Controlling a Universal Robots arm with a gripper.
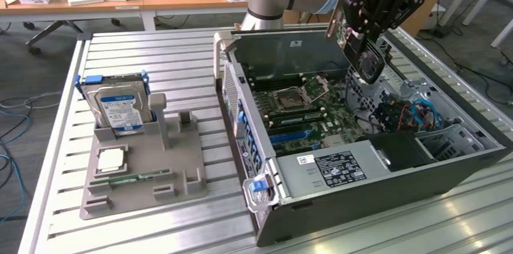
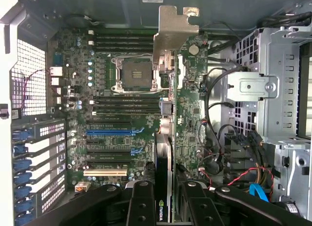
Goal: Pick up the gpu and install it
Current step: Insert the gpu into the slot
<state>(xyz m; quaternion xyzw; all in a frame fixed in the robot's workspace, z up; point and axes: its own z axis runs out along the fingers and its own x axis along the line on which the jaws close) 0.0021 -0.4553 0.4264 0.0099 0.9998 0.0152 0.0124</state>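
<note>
My gripper (image 1: pixel 363 36) is shut on the gpu (image 1: pixel 366 60) and holds it in the air over the open computer case (image 1: pixel 449 176), above the far side of the motherboard (image 1: pixel 309 107). The card hangs on edge with its black cooler fan facing outward. In the wrist view the gpu (image 2: pixel 163 153) is seen edge-on between my two black fingers (image 2: pixel 141 204), and its silver end bracket (image 2: pixel 170 35) points away from me. Below it lies the motherboard (image 2: pixel 122 118) with its blue expansion slots (image 2: pixel 114 132). The card touches nothing in the case.
On the exterior view's left a grey holder (image 1: pixel 144 170) carries a hard drive (image 1: pixel 120 107), a processor chip (image 1: pixel 110 159) and a memory stick (image 1: pixel 136 177). Inside the case are a power supply (image 1: pixel 337 167), loose cables (image 1: pixel 409 116) and a metal drive cage (image 2: pixel 268 84).
</note>
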